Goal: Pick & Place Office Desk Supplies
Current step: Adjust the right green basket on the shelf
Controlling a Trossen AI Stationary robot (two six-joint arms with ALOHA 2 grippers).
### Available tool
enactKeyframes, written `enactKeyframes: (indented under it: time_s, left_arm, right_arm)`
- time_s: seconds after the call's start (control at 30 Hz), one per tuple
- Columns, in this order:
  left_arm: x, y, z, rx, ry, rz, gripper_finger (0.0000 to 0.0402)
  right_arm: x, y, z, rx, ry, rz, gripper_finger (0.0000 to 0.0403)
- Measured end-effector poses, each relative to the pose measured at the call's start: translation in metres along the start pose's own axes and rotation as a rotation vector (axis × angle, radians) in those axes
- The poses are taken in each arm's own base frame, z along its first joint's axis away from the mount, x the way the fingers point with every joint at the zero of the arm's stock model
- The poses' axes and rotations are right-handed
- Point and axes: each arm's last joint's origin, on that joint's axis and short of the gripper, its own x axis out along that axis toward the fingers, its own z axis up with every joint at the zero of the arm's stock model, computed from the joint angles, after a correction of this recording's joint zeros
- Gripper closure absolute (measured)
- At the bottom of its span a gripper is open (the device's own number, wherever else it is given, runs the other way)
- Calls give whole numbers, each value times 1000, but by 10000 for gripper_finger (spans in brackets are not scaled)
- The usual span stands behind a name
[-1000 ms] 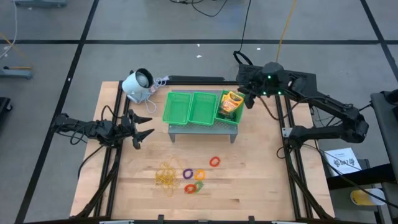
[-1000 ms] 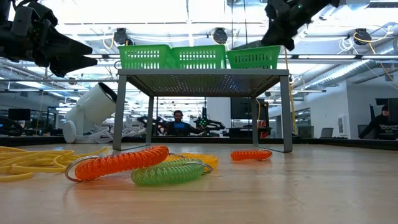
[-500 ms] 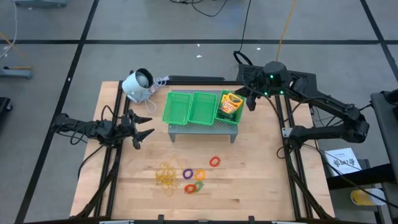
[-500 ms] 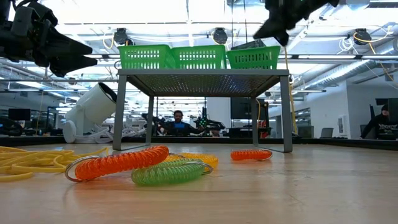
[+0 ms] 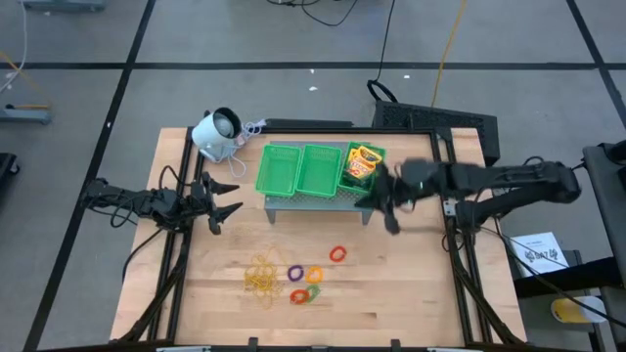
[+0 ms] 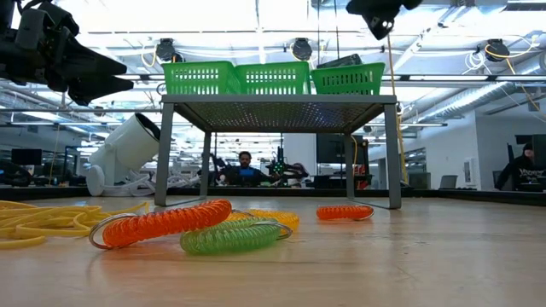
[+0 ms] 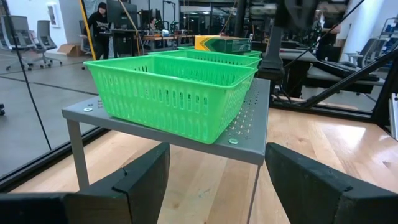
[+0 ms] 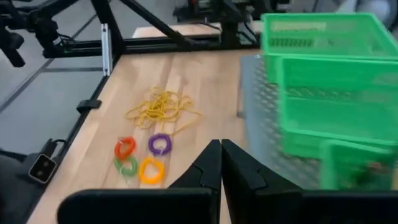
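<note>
Yellow-and-green crayon boxes [image 5: 364, 163] lie in the right compartment of the green tray [image 5: 296, 168], and they show beyond the tray's rim in the left wrist view [image 7: 221, 42]. On the wood lie the yellowish rubber bands [image 5: 261, 276] [image 8: 161, 107], a red ring [image 5: 338, 254], a purple ring [image 5: 294, 272] [image 8: 160, 144], an orange ring [image 5: 315, 275] and a green ring [image 6: 230, 234]. My right gripper [image 5: 383, 203] [image 8: 221, 163] is shut and empty, high over the table just near of the tray's right end. My left gripper [image 5: 230, 196] [image 7: 211, 180] waits open, left of the tray.
The tray sits on a grey perforated metal stand [image 5: 318, 202] [image 7: 249, 118] with legs. A white round-headed device [image 5: 217, 132] with a cord lies at the far left corner. Bare wood [image 5: 411, 284] lies right of the rings. People and desks show in the room behind.
My right gripper has left its place over the tray's right compartment, swinging toward the table's near edge. The crayon boxes stay in the compartment. The left arm has kept still.
</note>
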Motion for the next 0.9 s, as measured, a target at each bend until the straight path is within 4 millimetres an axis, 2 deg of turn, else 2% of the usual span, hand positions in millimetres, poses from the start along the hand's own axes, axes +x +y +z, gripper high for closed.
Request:
enactKeyframes:
  time_s: [0.17,0.33,0.43,0.63,0.9]
  left_arm:
    - [0,0,0,0,0,0,131]
    - [0,0,0,0,0,0,131]
    - [0,0,0,0,0,0,131]
    - [0,0,0,0,0,0,131]
    - [0,0,0,0,0,0,131]
  right_arm:
    - [16,36,-32,-75,-87,6,403]
    - [17,63,-56,-101,-110,-19,403]
    - [15,74,-66,-127,-110,-116,403]
    - [11,72,-90,-68,-100,-434,403]
    - [13,57,-123,101,-88,-547,403]
